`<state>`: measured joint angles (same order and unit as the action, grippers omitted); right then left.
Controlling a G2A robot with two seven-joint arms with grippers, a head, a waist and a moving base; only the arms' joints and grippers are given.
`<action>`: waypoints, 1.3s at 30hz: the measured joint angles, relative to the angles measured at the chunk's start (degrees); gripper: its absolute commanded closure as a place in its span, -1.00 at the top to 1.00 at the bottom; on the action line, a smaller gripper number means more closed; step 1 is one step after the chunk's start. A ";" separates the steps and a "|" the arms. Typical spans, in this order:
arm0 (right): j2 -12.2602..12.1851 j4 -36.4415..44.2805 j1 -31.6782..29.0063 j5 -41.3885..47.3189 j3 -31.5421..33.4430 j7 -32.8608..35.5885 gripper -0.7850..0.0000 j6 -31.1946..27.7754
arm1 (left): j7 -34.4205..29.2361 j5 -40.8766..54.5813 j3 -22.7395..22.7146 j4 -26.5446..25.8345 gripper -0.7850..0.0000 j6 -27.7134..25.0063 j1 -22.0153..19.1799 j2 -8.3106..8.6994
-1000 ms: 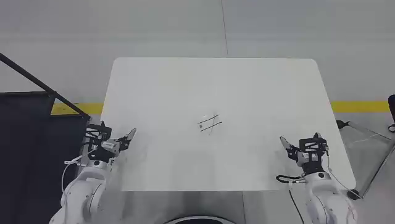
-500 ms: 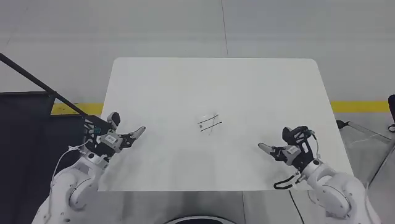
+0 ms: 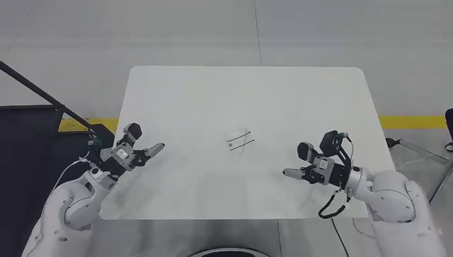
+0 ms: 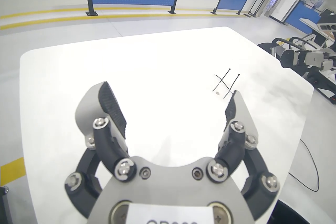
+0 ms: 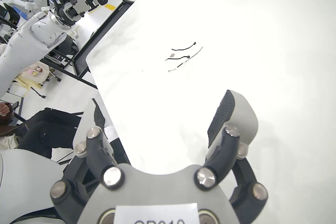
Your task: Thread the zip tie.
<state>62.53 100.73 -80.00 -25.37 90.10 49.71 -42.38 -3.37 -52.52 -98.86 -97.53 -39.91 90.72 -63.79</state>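
Two thin black zip ties (image 3: 239,139) lie side by side near the middle of the white table (image 3: 212,94), with a paler strip crossing them. My left gripper (image 3: 153,150) hovers open over the table's left front part, well left of the ties. My right gripper (image 3: 289,174) hangs open over the right front part, pointing toward them. In the left wrist view the open left gripper (image 4: 170,93) is empty, the zip ties (image 4: 221,80) lying ahead of it. In the right wrist view the right gripper (image 5: 162,101) is open and empty, with the zip ties (image 5: 183,47) farther off.
A tiny pale scrap (image 5: 172,55) lies beside the ties. A dark barrier frame (image 3: 35,90) stands off the table's left side. A black cable (image 3: 329,207) hangs by the right arm at the front edge.
The right arm has swung from the table's right front corner inward toward the ties. The left arm has edged forward over the table's left side. Both grippers stay open.
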 measured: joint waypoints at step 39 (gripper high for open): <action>4.08 -35.74 38.85 14.52 -29.56 16.92 0.06 22.28 | 2.15 1.47 3.58 1.57 1.00 -0.61 -1.93 -0.19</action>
<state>66.62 64.99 -41.15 -10.85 60.54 66.63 -20.11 -1.22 -51.05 -95.28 -95.96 -40.52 88.79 -63.99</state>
